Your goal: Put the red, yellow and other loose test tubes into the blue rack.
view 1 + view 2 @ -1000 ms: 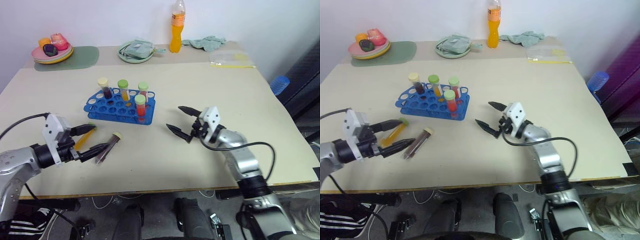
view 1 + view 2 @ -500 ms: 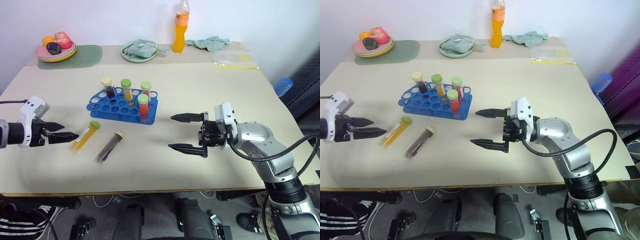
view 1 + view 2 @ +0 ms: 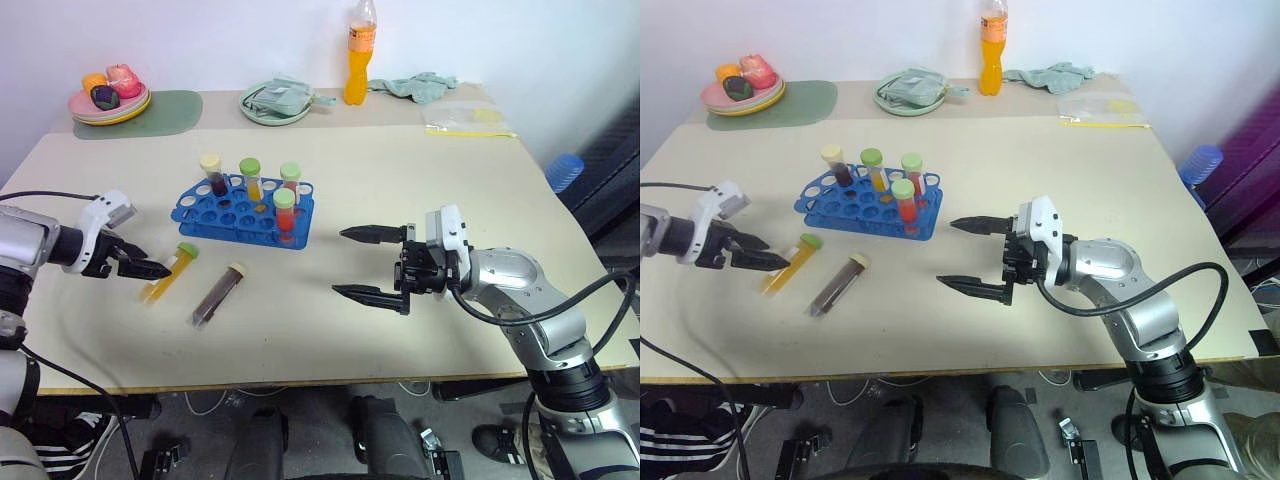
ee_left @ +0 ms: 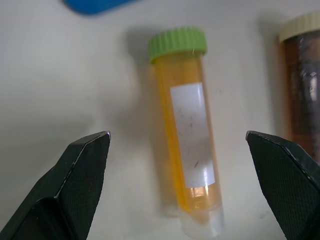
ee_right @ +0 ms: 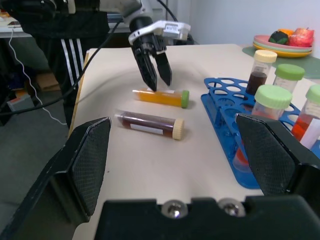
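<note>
Two tools are over the counter (image 3: 420, 160), and both have their black fingers spread wide with nothing between them. Compared with one second ago, the left tool (image 3: 148, 268) has pulled away from the dark tube and now points down at the yellow tube (image 3: 169, 274), with its tips on either side of the tube's middle; in the left wrist view the tube lies between the two textured fingers (image 4: 82, 165) but they do not touch it. The right tool (image 3: 372, 264) has turned since then, so that its fingers now point level toward the rack, one above the other, well apart from the tubes. The yellow tube is a clear plastic cylinder with a ribbed green screw cap and a white paper label, lying flat on the smooth beige counter. Just beside it lies the dark tube (image 3: 218, 294), of brown-red liquid with a cream cap. Both lie in front of the blue rack (image 3: 222, 212), a plastic tray with round holes, where four capped tubes (image 3: 283, 208) stand upright. These things have not moved. At the far edge are a plate of fruit (image 3: 108, 100), an orange bottle (image 3: 357, 52) and a crumpled cloth (image 3: 420, 84).
</note>
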Controlling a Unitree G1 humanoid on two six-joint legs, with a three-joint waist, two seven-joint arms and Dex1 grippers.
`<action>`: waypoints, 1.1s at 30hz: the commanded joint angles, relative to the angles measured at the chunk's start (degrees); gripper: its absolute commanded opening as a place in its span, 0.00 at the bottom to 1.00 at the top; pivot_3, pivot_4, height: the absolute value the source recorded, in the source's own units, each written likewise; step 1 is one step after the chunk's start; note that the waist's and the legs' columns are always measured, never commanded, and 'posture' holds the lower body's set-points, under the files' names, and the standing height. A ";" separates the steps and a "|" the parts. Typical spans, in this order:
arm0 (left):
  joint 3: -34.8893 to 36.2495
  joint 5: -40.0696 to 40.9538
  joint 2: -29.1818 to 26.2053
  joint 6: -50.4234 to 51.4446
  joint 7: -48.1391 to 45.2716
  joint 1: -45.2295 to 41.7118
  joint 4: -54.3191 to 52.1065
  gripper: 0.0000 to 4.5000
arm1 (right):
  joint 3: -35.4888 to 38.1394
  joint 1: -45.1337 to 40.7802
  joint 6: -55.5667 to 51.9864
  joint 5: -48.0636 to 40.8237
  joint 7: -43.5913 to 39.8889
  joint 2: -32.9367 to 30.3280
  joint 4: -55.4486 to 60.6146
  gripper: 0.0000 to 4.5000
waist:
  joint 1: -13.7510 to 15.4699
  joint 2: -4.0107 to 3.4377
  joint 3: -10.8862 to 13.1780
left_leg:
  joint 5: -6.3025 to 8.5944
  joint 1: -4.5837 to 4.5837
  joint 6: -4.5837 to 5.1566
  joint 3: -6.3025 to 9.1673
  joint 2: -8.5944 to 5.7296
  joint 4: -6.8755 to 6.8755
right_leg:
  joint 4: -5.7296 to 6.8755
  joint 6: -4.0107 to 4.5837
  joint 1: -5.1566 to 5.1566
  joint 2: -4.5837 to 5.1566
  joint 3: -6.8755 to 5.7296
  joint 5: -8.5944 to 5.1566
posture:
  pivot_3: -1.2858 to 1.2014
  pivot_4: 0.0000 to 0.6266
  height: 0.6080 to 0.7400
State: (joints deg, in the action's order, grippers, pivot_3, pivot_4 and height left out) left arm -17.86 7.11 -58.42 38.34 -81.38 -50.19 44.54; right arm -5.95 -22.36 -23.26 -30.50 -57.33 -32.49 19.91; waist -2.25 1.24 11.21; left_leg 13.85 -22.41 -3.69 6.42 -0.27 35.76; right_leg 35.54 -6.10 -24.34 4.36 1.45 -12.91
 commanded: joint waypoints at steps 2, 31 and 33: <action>-1.42 -5.32 2.21 -3.39 -0.87 -4.44 6.40 1.00 | 0.33 -0.51 0.98 0.15 1.01 0.90 1.67 0.98 | 0.16 0.02 -0.01 | 0.00 -0.04 0.00 0.00 0.00 0.08 | 0.00 -0.02 0.01 0.00 0.00 0.01 | 0.52 0.24 1.00; 46.16 20.46 24.98 -16.05 32.30 30.73 -50.62 0.18 | 1.54 -1.88 5.30 3.74 2.11 1.64 -3.72 1.00 | 1.31 0.04 -0.03 | 0.00 0.01 -0.03 0.04 -0.14 0.39 | 0.39 -0.04 0.04 0.27 0.00 0.10 | 0.52 0.24 1.00; 44.20 17.53 29.28 -22.37 36.46 31.19 -51.05 0.18 | 1.36 -2.87 5.17 3.64 1.85 1.89 -4.41 1.00 | 1.64 0.03 -0.04 | -0.01 0.08 -0.04 0.04 -0.14 0.40 | 0.43 0.00 0.11 0.26 0.00 0.11 | 0.52 0.24 1.00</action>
State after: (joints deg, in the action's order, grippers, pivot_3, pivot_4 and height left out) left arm 26.31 25.40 -30.14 21.06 -48.10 -18.37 -4.43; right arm -5.50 -23.57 -19.08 -26.44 -55.11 -30.78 14.84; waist -0.62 1.28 11.18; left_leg 13.83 -22.29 -3.74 6.47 -0.43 36.19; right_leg 35.98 -6.08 -24.18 4.63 1.44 -12.81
